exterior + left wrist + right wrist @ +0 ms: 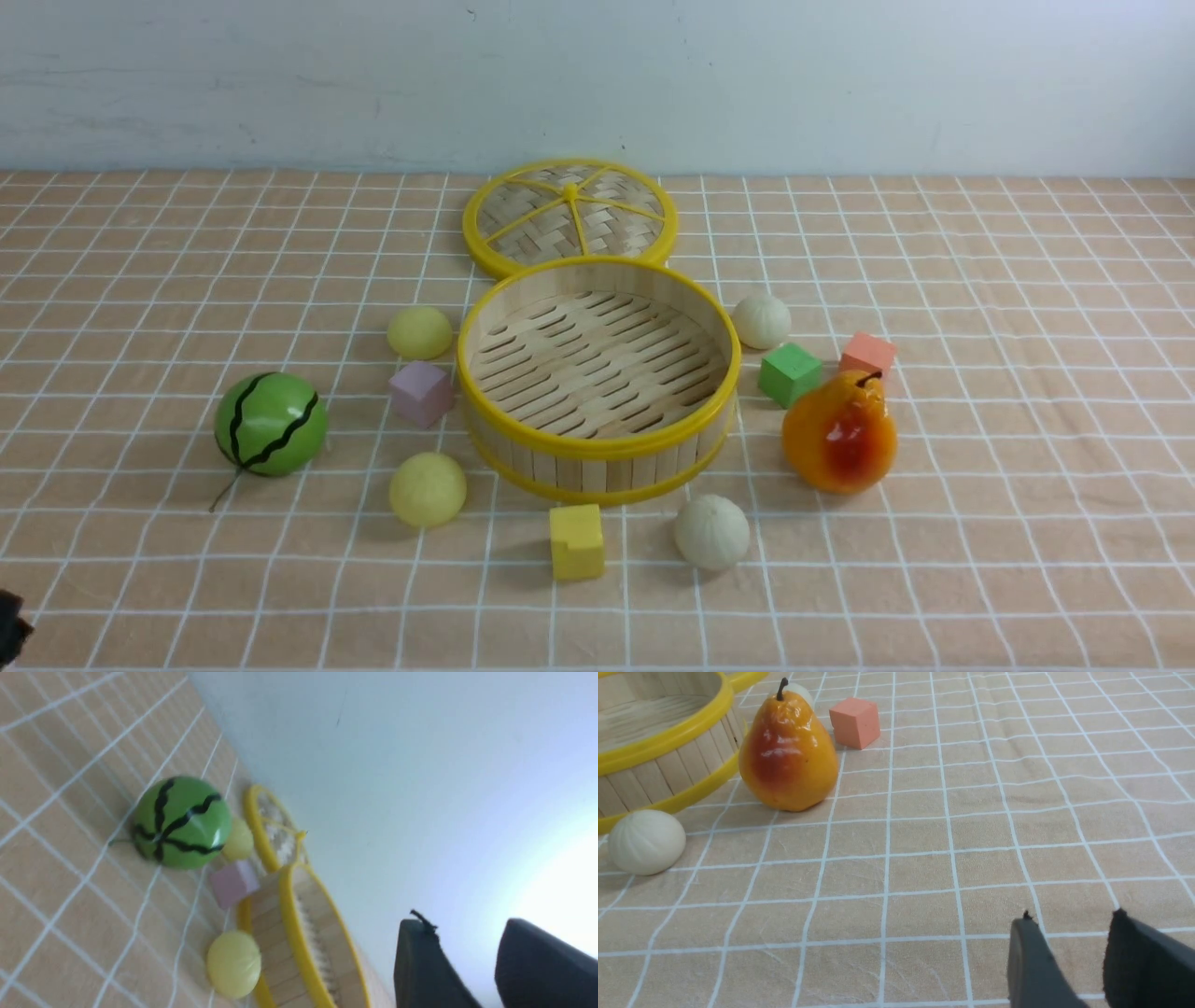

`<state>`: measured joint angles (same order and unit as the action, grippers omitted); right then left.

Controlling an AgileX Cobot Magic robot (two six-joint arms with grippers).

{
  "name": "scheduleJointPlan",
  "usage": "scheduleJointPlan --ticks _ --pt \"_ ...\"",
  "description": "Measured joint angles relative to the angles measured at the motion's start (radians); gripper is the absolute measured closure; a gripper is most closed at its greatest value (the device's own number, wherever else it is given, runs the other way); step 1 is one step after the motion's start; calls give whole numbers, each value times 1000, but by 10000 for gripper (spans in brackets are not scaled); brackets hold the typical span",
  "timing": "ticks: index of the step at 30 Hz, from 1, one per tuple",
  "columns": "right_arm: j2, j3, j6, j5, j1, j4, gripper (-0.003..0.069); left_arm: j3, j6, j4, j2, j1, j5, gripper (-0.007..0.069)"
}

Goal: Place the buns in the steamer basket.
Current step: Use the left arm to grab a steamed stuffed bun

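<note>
Nearest to me, low in the centre of the front view, sit the yellow cube (576, 541) and, just to its right, the lower white bun (712, 531). Both lie apart from the steamer basket (597, 448), which fills the middle of the frame. All four buns lie on the checked cloth (980, 523) outside it.

The upper white bun (761, 321) is near the basket's right rim, above the green cube (789, 374). The upper yellow bun (420, 332) is at the basket's left. The purple cube (421, 393) is below that bun, and the lower yellow bun (427, 489) is lower still.

The lid (569, 213) lies flat behind the basket in the upper centre. The watermelon ball (271, 424) is at centre left. The pear (839, 431) stands at centre right, with the salmon cube (867, 355) behind it.

On my wrist feeds, the left gripper (462, 933) has its dark fingers parted with nothing between them. The right gripper (1071, 924) is likewise parted and empty over the cloth.
</note>
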<state>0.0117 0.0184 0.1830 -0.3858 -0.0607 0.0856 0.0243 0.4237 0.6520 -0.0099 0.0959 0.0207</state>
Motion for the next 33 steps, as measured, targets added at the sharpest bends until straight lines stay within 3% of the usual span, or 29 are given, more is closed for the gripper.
scheduleJointPlan --ticks 4,8,10,14,20,27,33 --pt "0 0 0 0 0 0 420 -110 -46 -38 20 1 -135 496" --pt "0 0 0 0 0 0 420 -362 -200 -187 235 1 -458 638" --pt "0 0 0 0 0 0 420 -427 -234 -223 327 1 -550 638" --pt "0 0 0 0 0 0 420 -667 -309 -359 698 1 -887 638" --pt "0 0 0 0 0 0 420 -850 -356 -395 1143 18 -931 638" --pt "0 0 0 0 0 0 420 -1067 -344 -516 1483 284 -909 638" --pt "0 0 0 0 0 0 420 -1221 -268 -637 1642 320 -908 638"
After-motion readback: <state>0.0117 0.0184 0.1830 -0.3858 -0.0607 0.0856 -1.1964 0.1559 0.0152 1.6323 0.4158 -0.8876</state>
